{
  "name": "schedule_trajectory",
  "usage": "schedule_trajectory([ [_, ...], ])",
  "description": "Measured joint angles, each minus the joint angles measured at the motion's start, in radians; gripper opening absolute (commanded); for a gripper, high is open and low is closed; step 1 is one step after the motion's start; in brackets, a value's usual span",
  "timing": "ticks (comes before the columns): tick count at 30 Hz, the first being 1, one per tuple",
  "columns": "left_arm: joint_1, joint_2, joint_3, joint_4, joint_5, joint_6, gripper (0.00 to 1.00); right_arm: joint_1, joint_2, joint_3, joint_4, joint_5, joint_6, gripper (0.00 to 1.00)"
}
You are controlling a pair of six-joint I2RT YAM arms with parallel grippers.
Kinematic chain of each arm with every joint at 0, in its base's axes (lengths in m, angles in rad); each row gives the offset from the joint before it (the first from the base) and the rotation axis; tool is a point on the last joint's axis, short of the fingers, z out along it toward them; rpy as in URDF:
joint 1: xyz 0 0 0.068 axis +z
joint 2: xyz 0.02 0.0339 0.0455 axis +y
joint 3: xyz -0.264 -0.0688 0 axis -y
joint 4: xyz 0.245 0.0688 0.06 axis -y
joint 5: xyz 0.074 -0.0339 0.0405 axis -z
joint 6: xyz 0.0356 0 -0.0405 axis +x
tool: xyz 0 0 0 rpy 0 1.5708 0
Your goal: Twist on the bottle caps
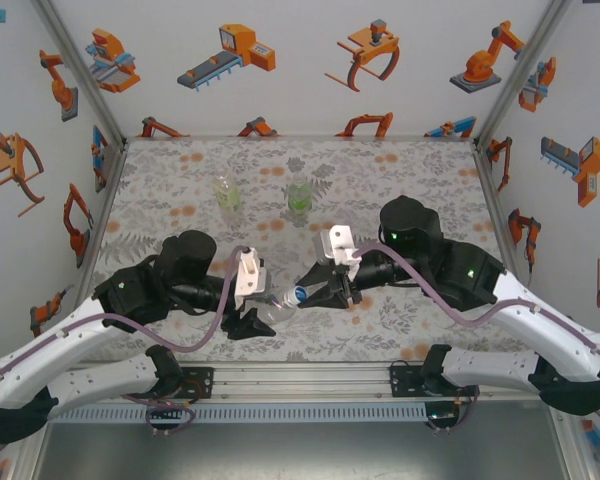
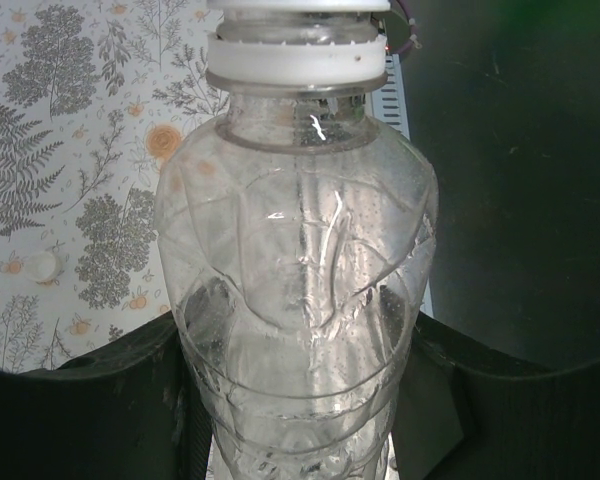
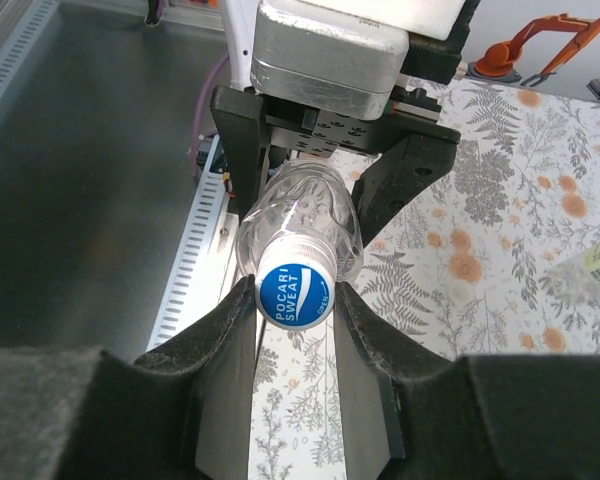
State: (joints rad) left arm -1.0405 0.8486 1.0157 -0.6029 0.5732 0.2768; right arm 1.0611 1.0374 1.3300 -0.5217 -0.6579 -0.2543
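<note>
**Top view.** Both arms meet in the lower centre of the frame above the fern-patterned table (image 1: 170,185). The left gripper (image 1: 250,322) is clamped on the body of the colourless bottle (image 1: 273,312), which lies tilted with its neck pointing to the upper right. The right gripper (image 1: 315,293) meets that neck, its jaws closed on the blue-topped cap (image 1: 295,294). Two more bottles stand upright in the upper middle, well apart from the arms: the one with a yellow-green label on the left and the one with green liquid (image 1: 298,196) on the right.

**Left wrist view.** The colourless bottle (image 2: 300,300) runs up the centre between the dark fingers (image 2: 110,410). A white collar ring (image 2: 295,62) circles its neck at the top edge. A small white cap (image 2: 42,266) lies on the table at mid-left.

**Right wrist view.** The blue-topped cap (image 3: 293,296), printed "POCARI SWEAT", sits on the bottle mouth, pinched on both sides by the right fingers (image 3: 225,340). Behind it, the left gripper (image 3: 325,175) holds the bottle body (image 3: 300,215).
</note>
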Motion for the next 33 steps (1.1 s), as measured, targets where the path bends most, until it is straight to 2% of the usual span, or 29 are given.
schedule_trajectory([
  [2, 0.000, -0.002, 0.000, 0.000, -0.011, -0.001, 0.00, 0.001, -0.007, -0.015, 0.022, 0.024, 0.056, 0.14],
  [4, 0.000, -0.003, 0.000, -0.004, -0.033, -0.003, 0.00, 0.001, -0.012, -0.029, 0.041, 0.060, 0.137, 0.06],
  [7, 0.001, -0.005, 0.000, -0.011, -0.078, -0.007, 0.00, 0.001, -0.013, -0.048, 0.067, 0.143, 0.328, 0.01],
  [11, 0.002, -0.004, -0.003, -0.013, -0.148, -0.010, 0.00, 0.003, 0.000, -0.052, 0.055, 0.296, 0.666, 0.01],
  [15, 0.010, 0.013, -0.004, -0.029, -0.207, -0.010, 0.00, 0.003, 0.051, -0.012, -0.036, 0.422, 1.016, 0.05],
  [18, 0.013, 0.028, -0.011, -0.053, -0.230, -0.010, 0.00, 0.003, 0.088, 0.008, -0.119, 0.487, 1.265, 0.10],
  [21, 0.014, 0.048, -0.019, -0.079, -0.247, -0.010, 0.00, 0.003, 0.105, -0.005, -0.154, 0.518, 1.448, 0.13],
  [23, 0.015, 0.055, -0.024, -0.094, -0.253, -0.010, 0.00, 0.003, 0.116, -0.012, -0.167, 0.525, 1.517, 0.19],
  [27, 0.016, 0.058, -0.026, -0.115, -0.262, -0.010, 0.00, 0.003, 0.142, 0.005, -0.196, 0.534, 1.534, 0.43],
  [30, 0.003, 0.055, -0.025, -0.061, -0.210, 0.005, 0.00, 0.005, 0.159, 0.035, -0.195, 0.563, 1.458, 0.53],
  [33, -0.001, 0.045, -0.025, -0.029, -0.171, 0.014, 0.00, 0.005, 0.150, 0.046, -0.180, 0.566, 1.338, 0.56],
])
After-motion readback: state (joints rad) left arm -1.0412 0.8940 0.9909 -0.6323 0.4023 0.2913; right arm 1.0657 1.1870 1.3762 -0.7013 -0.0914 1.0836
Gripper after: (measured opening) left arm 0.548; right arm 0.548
